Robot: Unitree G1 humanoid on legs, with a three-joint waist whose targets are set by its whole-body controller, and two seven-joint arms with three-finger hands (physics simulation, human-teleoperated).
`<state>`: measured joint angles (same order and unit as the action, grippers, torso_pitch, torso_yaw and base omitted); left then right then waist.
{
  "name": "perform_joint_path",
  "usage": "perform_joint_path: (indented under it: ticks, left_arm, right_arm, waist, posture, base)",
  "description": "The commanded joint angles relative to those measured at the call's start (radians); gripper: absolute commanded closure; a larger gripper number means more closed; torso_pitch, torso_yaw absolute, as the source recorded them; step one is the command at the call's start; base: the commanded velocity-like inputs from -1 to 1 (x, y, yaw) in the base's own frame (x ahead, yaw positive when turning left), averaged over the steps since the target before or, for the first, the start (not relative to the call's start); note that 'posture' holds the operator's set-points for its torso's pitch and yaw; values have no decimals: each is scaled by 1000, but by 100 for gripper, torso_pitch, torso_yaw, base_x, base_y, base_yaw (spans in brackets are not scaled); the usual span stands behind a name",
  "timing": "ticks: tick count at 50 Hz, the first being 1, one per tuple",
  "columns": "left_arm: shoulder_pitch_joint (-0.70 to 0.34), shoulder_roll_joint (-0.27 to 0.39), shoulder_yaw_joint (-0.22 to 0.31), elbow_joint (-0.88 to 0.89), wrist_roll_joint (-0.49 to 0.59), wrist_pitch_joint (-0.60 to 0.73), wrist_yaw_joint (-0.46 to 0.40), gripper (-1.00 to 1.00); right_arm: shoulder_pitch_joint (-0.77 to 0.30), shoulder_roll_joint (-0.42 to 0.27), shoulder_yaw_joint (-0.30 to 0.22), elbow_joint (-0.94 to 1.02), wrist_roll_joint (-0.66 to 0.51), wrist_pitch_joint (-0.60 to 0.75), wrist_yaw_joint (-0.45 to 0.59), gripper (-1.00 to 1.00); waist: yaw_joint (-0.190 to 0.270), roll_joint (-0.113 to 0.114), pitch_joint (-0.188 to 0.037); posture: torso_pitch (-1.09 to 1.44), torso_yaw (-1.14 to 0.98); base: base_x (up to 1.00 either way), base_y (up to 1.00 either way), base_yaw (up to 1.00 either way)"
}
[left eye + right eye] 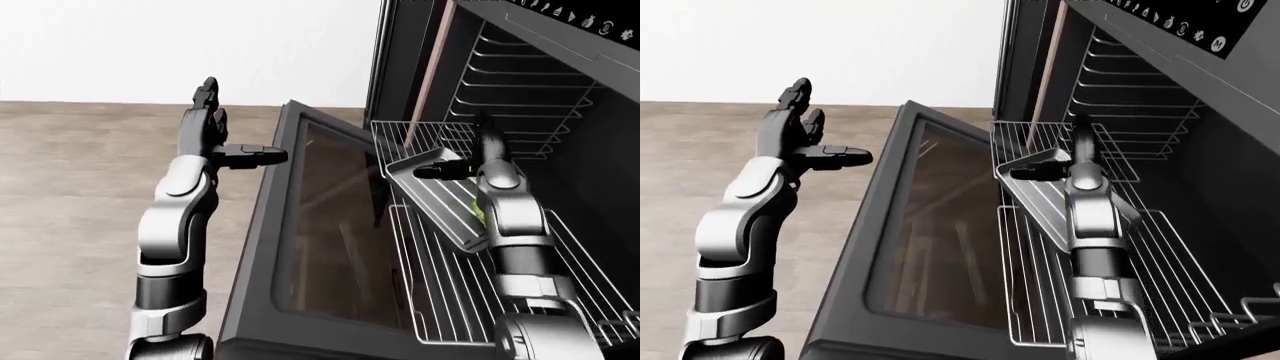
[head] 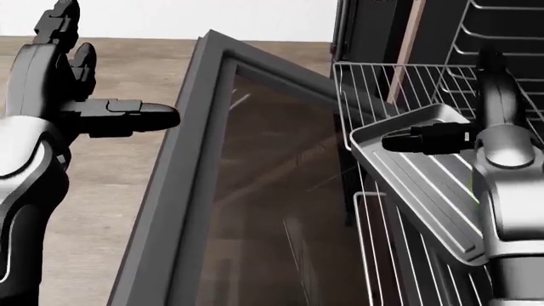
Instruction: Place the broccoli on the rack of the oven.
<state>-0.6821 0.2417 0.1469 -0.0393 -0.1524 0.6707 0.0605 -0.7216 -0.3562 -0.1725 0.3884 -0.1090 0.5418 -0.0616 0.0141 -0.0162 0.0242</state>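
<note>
Wooden flooring (image 1: 70, 187) and a pale wall lie behind the open oven (image 1: 1160, 97), whose glass door (image 1: 320, 232) hangs down at the centre, with the left hand (image 1: 215, 139) raised well left of it, fingers (image 1: 250, 156) spread and holding nothing. Only the head and left-eye views show a sliver of green, probably the broccoli (image 1: 478, 211), lying on the tilted tray (image 2: 416, 185) that rests on the pulled-out rack (image 1: 1040, 285); the right arm covers it in the right-eye view. Reaching over the tray, the right hand (image 2: 463, 121) shows one finger (image 2: 421, 139) jutting left, and whether the others are closed I cannot tell.
</note>
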Motion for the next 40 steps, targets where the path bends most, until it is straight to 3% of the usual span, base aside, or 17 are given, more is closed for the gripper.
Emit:
perform_joint_path:
  ticks: [1,19,31,40]
  left_arm:
    - [-32,8,9,-28,12,-38,-3,-100]
    - [-98,25,19,25,20,-69,-12,-100]
    - [-156,55,44,-3,-31,-71,27,-100]
    - [-208,81,33,-8,-23,-97,49,-100]
  right_arm:
    - [-33,-12,-9,-80,-13,18,10,-100]
    - [-144,67,36,-452,-17,270,94,-100]
    - [-190,83,49,-556,-34,288,97,-100]
    - [-233,87,65,-640,-58,311,110,-100]
  waist:
    - [0,-2,-27]
    - [-4,11,-23]
    - [-7,15,-18]
    - [-9,20,-12]
  posture:
    - [0,0]
    - [0,0]
    - [0,0]
    - [0,0]
  base:
    - [0,0,0]
    - [0,0,0]
    - [0,0,0]
    - [0,0,0]
